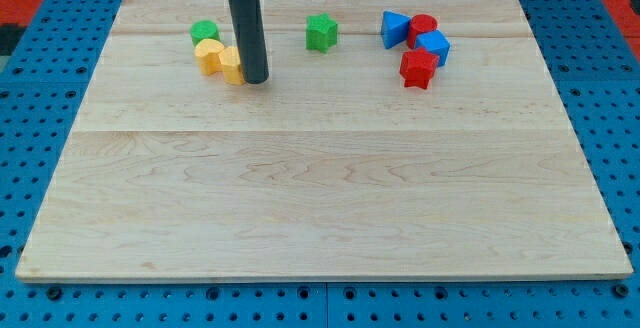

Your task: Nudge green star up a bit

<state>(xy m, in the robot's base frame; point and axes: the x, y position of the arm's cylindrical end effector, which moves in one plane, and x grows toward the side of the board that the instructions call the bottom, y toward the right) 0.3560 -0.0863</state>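
The green star (321, 32) lies near the view's top, a little right of the middle of the wooden board (320, 198). My tip (255, 79) rests on the board to the star's lower left, about a rod's width of several away. The tip touches the right side of a yellow block (232, 65). Another yellow block (209, 55) sits just left of that one, and a green round block (205, 33) lies above them.
At the view's top right is a cluster: a blue triangular block (394, 29), a red round block (423, 28), a blue block (434, 46) and a red star-like block (418, 68). A blue pegboard (40, 118) surrounds the board.
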